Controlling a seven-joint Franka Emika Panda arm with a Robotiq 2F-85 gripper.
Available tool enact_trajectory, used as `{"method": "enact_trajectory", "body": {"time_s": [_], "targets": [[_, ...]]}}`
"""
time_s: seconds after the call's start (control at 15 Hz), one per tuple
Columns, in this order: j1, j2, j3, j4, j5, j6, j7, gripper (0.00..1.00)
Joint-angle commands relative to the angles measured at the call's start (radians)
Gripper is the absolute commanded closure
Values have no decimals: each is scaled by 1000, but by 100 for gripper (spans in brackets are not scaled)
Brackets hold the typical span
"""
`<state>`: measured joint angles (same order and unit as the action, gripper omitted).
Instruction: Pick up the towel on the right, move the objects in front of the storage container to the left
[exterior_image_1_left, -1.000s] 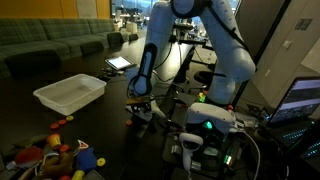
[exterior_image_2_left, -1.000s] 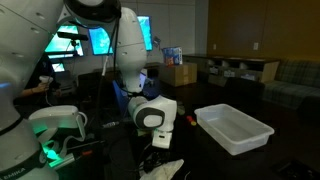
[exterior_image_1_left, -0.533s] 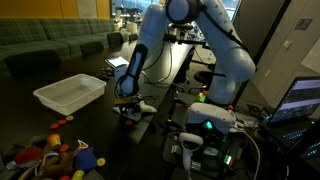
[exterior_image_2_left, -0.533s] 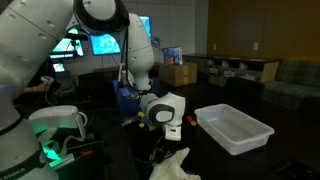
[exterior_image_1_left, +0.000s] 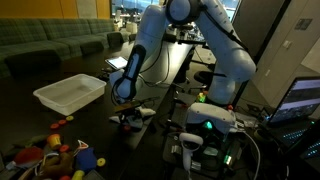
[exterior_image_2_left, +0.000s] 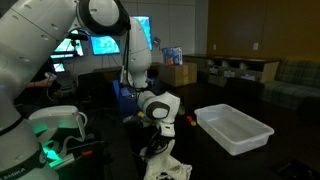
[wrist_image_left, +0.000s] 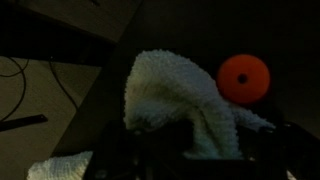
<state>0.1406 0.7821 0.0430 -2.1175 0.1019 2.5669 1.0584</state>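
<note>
My gripper (exterior_image_2_left: 158, 138) is shut on a white towel (exterior_image_2_left: 166, 166) that hangs from it just above the dark table. In the wrist view the fluffy towel (wrist_image_left: 170, 100) fills the middle and runs down between the dark fingers (wrist_image_left: 190, 150). An orange ring (wrist_image_left: 244, 78) lies just beyond the towel. The white storage container (exterior_image_1_left: 70, 92) stands on the table and also shows in an exterior view (exterior_image_2_left: 235, 128). A pile of colourful toys (exterior_image_1_left: 50, 155) lies in front of it. My gripper (exterior_image_1_left: 130, 116) hangs a short way from the container.
A green-lit control box (exterior_image_1_left: 208, 125) with cables stands near the arm's base. A laptop (exterior_image_1_left: 120, 63) lies beside the control box. Couches (exterior_image_1_left: 50, 45) line the back. Monitors (exterior_image_2_left: 95, 42) and cardboard boxes (exterior_image_2_left: 180, 72) stand behind the arm.
The gripper has swung sideways toward the container side with the towel and now sits a little lower. The towel hangs bunched under it. The container and toys have not moved.
</note>
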Motion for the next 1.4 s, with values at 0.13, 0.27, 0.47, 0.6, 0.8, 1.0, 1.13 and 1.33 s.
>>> {"method": "enact_trajectory", "body": {"time_s": [0.13,0.27,0.47,0.6,0.8,1.0,1.13,1.33], "targets": [[92,24,14,55,55,-85,12,96],[117,38,30,88,77,-101,17,96],[163,66,48,155,92,-114,39,96],[191,98,62,215,100,-122,51,96],[225,133,84,291,107,-141,69,96],[250,150,109,350,110,-160,76,96],[269,171,118,392,107,-165,80,96],[293,178,116,421,97,-165,85,96]]}}
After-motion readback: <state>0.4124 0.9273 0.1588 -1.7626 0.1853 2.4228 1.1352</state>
